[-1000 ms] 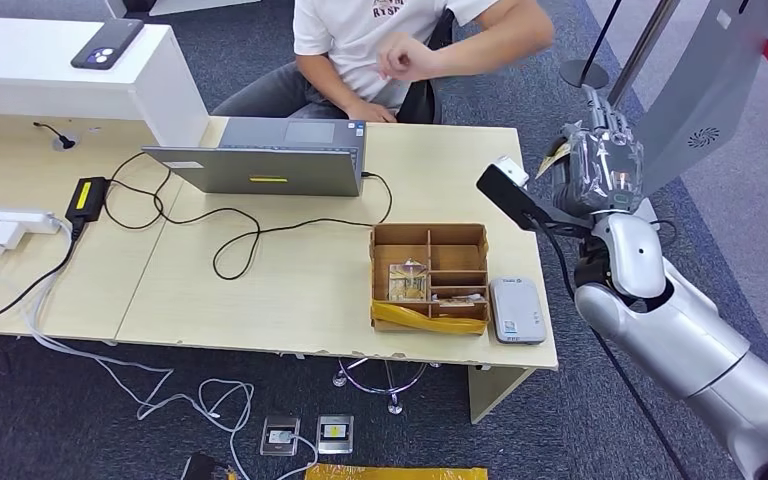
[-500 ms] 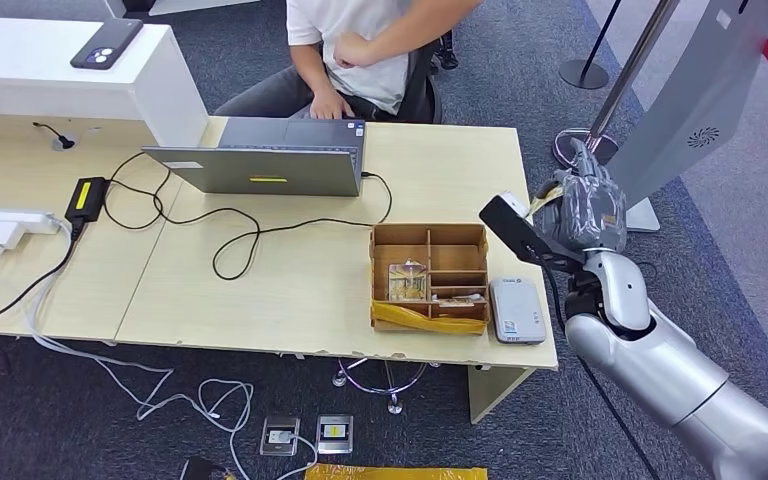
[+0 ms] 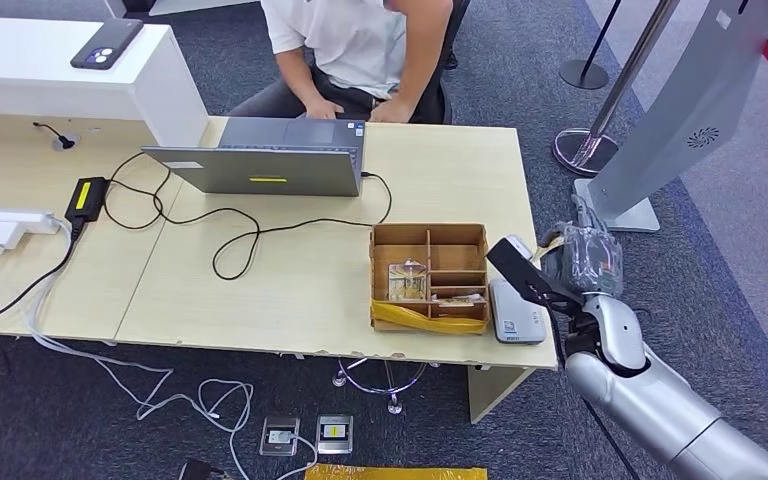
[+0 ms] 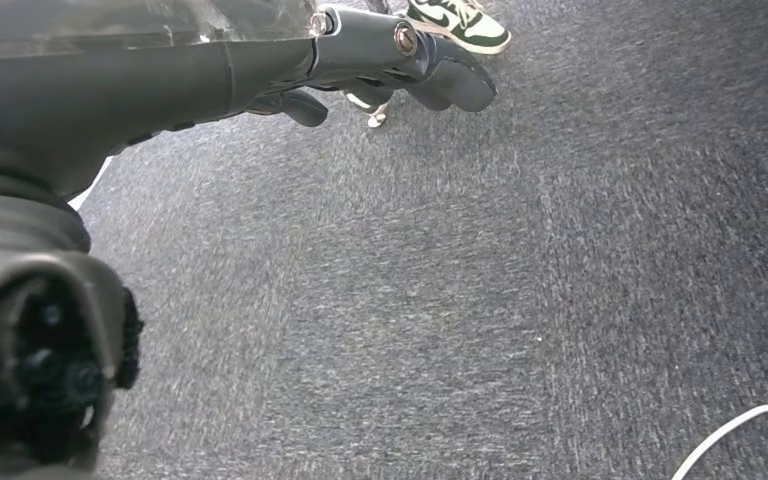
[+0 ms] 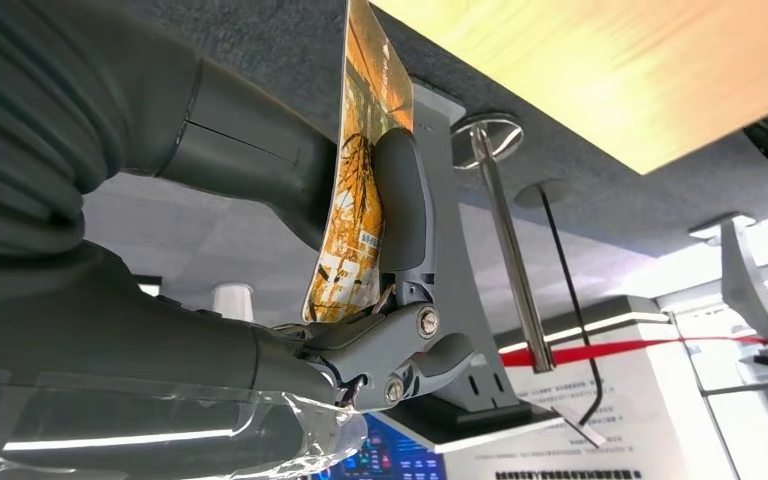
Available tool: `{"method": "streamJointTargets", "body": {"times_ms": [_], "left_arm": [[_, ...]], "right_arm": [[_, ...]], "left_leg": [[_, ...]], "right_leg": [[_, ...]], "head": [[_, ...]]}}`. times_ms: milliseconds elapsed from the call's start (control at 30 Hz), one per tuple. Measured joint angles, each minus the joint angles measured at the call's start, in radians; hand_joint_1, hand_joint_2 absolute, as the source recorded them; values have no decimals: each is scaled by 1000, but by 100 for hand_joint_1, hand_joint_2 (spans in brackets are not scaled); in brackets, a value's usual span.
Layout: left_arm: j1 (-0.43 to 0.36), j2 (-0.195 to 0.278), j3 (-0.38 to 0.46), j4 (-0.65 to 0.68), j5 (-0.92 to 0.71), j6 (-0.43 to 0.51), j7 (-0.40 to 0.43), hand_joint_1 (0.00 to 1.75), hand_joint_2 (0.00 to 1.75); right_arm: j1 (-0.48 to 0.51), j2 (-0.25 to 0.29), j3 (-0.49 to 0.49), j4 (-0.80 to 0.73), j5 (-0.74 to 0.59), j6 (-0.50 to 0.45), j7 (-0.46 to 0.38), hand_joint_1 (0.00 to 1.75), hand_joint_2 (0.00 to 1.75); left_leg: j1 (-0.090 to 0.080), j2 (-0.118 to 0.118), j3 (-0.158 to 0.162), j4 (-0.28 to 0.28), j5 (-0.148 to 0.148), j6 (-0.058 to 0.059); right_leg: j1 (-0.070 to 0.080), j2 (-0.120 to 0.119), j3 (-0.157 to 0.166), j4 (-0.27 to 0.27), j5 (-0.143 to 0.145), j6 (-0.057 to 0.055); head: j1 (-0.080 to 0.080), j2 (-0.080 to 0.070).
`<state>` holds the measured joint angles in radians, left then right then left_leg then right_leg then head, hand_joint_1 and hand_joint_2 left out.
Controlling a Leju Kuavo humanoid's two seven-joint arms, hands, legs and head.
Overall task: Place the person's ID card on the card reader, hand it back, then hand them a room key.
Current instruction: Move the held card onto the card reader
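My right hand point(image 3: 585, 258) hangs just off the table's right edge, next to the grey-white card reader point(image 3: 516, 311) at the front right corner. In the right wrist view the thumb and a finger pinch an orange printed card point(image 5: 360, 170), standing on edge. A cardboard compartment box point(image 3: 430, 236) with small items and a yellow strip sits left of the reader. The person point(image 3: 360, 40) in a white shirt sits behind the table, hands down at the laptop point(image 3: 265, 165). My left hand point(image 4: 360, 50) hangs over grey carpet and holds nothing, fingers loosely extended.
Black cables and a power brick point(image 3: 88, 193) lie across the left of the wooden table point(image 3: 290, 290). A phone point(image 3: 107, 43) rests on the white counter at the far left. A grey kiosk stand point(image 3: 660, 120) and a barrier post point(image 3: 600, 110) stand to the right.
My right hand has come down from beside the kiosk stand to the table's right edge near the reader, still holding the card. The person has drawn the arm back to the laptop.
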<state>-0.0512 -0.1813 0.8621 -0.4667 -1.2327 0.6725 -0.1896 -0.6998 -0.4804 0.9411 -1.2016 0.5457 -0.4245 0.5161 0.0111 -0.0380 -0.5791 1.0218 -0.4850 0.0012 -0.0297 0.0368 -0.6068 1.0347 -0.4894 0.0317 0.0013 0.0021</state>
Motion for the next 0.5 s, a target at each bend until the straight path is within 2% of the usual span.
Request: {"method": "streamJointTargets", "body": {"times_ms": [500], "left_arm": [[-3, -2, 0, 4, -27, 0, 0, 0, 0]], "right_arm": [[98, -10, -39, 3, 18, 24, 14, 175, 175]], "left_leg": [[0, 0, 0, 0, 0, 0]], "right_leg": [[0, 0, 0, 0, 0, 0]], "head": [[0, 0]]}}
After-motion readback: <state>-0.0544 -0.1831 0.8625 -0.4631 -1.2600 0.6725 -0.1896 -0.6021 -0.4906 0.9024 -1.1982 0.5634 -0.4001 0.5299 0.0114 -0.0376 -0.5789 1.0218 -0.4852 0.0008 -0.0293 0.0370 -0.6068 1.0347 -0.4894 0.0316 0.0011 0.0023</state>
